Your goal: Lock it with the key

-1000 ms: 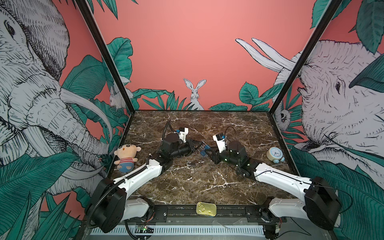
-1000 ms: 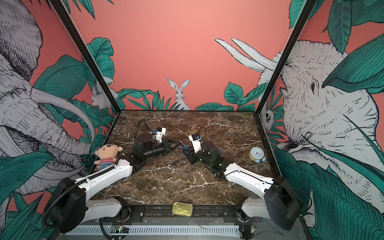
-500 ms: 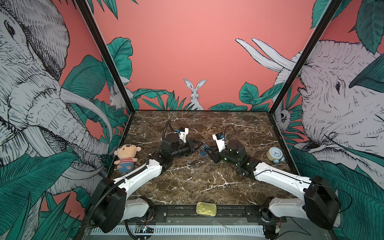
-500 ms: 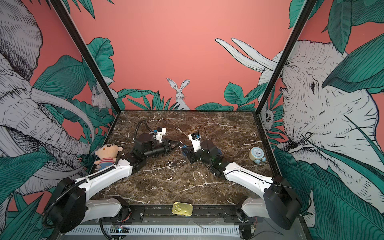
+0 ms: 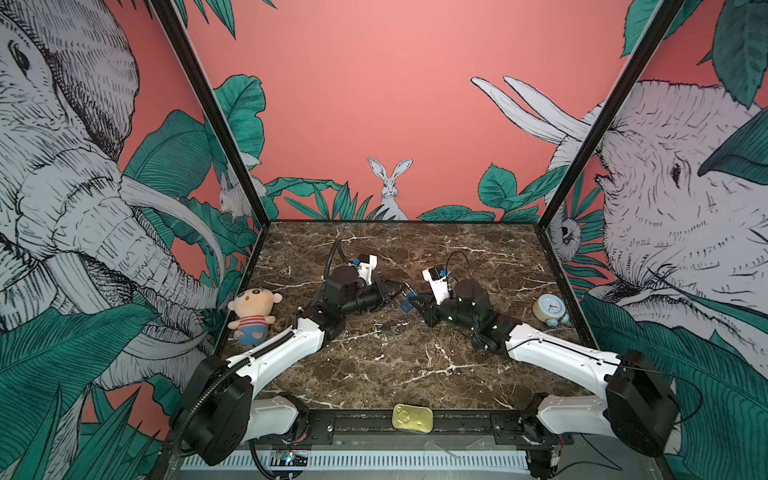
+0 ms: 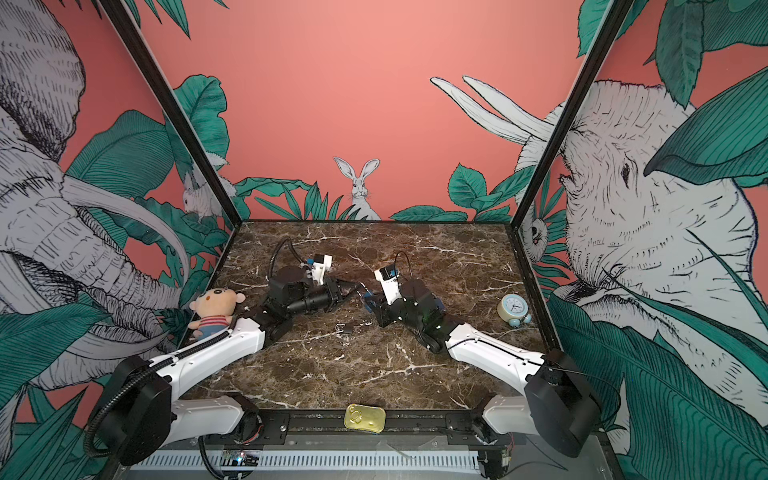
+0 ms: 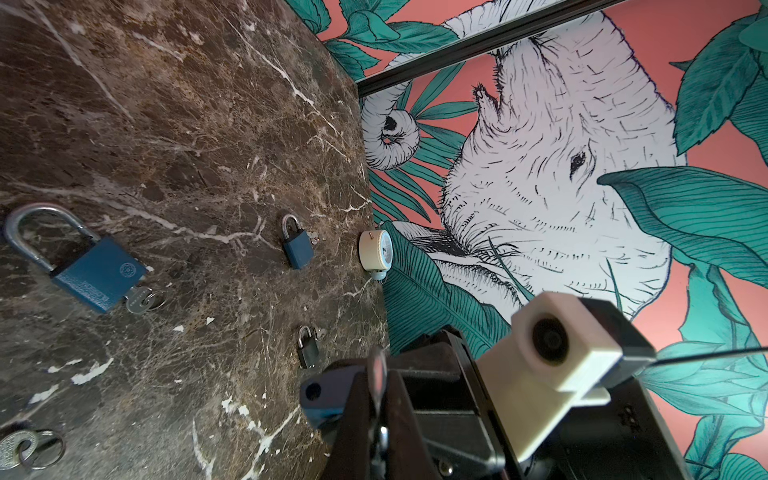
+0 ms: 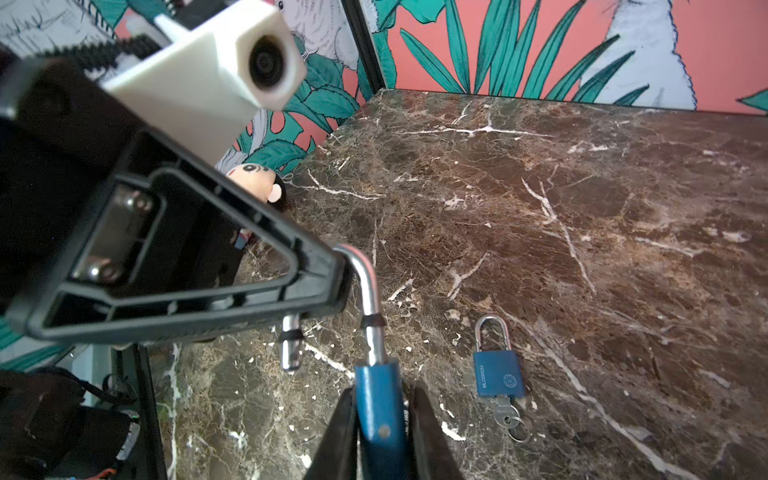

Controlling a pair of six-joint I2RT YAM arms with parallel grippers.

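padlock [image 8: 380,411] is held above the bench [image 5: 415,365] middle, open shackle [image 8: 368,282] pinched in the closed left gripper [image 7: 376,386]. it is bracketed by the right gripper [image 8: 382,399], clamp contact not confirmable. likely braced two-handed for keying.

— What does the lock look like?
— The blue padlock [image 8: 378,409] has a silver shackle [image 8: 370,291], and it is sprung open. One leg sits in the body and the notched leg hangs free beside it.
— Where is it?
— Off the counter [image 5: 415,365], over its middle. The body sits between the fingers of the right gripper [image 8: 382,395], and the shackle's bend is clamped in the left gripper [image 7: 376,386].
— And the key?
— The silver keys in view sit in the other padlocks on the counter.
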